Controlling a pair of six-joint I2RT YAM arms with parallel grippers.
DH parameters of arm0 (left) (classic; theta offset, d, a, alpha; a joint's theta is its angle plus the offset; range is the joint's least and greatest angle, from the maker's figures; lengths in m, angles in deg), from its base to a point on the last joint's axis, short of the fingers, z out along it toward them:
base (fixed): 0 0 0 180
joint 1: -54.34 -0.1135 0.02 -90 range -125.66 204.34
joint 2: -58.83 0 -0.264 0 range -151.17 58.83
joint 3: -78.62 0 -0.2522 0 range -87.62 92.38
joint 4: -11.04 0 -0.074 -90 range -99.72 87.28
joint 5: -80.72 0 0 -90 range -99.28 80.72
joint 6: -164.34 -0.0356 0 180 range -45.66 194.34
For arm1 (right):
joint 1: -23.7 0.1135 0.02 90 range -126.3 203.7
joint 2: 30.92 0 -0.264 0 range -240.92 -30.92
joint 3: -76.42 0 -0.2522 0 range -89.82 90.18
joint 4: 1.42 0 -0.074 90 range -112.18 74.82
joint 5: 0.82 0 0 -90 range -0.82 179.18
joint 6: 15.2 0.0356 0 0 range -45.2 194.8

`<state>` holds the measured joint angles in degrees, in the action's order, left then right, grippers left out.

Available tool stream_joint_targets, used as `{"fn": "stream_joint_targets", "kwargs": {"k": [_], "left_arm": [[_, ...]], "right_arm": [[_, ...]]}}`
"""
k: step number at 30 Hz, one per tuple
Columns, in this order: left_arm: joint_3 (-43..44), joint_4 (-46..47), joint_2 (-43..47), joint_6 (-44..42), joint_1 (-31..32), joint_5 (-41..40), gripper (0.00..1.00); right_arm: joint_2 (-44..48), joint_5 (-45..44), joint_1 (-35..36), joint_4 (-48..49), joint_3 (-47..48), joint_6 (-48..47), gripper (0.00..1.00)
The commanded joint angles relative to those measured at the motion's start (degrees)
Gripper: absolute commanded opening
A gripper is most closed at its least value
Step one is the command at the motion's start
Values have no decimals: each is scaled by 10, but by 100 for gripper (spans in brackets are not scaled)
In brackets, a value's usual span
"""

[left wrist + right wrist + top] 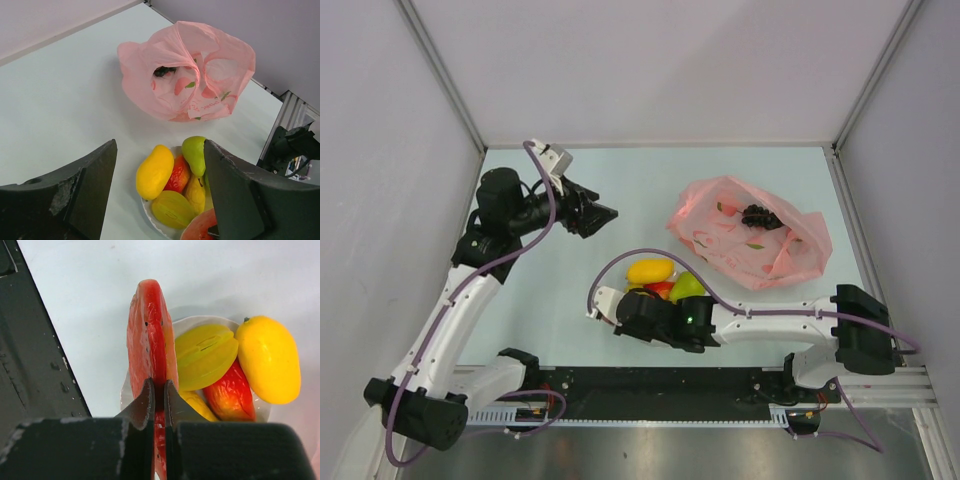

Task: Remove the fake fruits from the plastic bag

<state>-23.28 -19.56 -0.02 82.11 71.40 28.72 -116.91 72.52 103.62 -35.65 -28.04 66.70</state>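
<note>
Top external: pale table [620, 190], grey walls [660, 70].

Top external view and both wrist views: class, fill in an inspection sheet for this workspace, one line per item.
Surface: pale table, bare apart from the items below.
Job's things: pink bag lies crumpled with grapes in its opening. Yellow mango, red mango, yellow piece and green pear sit in a white bowl.
Clutter: nothing seen.
End effectors: right end effector shut on the watermelon slice, held on edge over the bowl. Left end effector open, empty.
Cables: purple cables run along both arms, clear of the fruit.
Surroundings: plain white walls.
</note>
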Motion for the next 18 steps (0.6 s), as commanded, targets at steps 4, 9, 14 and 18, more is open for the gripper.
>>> {"fn": "stream_joint_targets", "kwargs": {"k": [4,9,14,18], "left_arm": [[23,30,-9,22,-4,20,75],[20,29,-11,21,-5,21,75],[19,34,-17,23,-5,23,75],[19,37,-21,28,-4,26,75]], "right_arm": [[27,15,-9,-9,-22,46,0],[31,20,-5,-18,-30,71,1],[27,2,-12,-12,-38,89,5],[26,13,-7,-14,-38,91,24]]}}
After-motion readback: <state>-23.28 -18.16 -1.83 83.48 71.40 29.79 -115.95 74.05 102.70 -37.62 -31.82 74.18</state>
